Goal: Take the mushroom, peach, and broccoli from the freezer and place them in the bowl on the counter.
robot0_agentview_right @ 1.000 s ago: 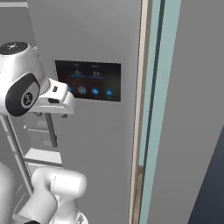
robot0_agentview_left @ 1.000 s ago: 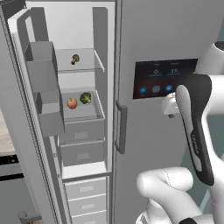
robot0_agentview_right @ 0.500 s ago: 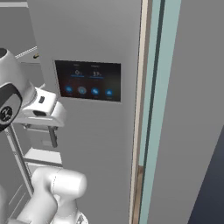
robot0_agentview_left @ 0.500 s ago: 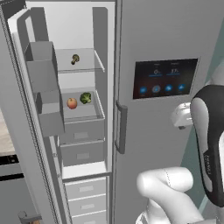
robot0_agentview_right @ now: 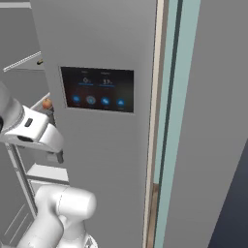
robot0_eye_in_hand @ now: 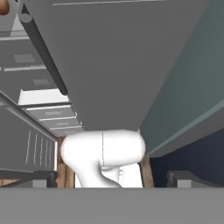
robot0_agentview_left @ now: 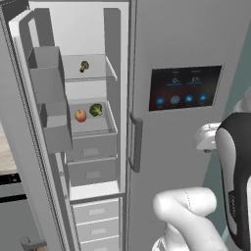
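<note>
Nothing is picked yet: mushroom [robot0_agentview_left: 84, 65] on the freezer's [robot0_agentview_left: 93, 37] upper shelf, peach [robot0_agentview_left: 80, 115] and broccoli [robot0_agentview_left: 96, 110] below, gripper [robot0_eye_in_hand: 109, 183] spread empty, so next comes reaching left into it.

The freezer [robot0_agentview_left: 88, 98] stands open to the left of the wider door [robot0_agentview_left: 196, 49] that carries the dispenser panel [robot0_agentview_left: 185, 87]. The mushroom [robot0_agentview_left: 84, 65] sits on its upper shelf. One shelf below, the peach [robot0_agentview_left: 80, 115] lies just left of the broccoli [robot0_agentview_left: 96, 110], with drawers [robot0_agentview_left: 90, 162] beneath them.
</note>
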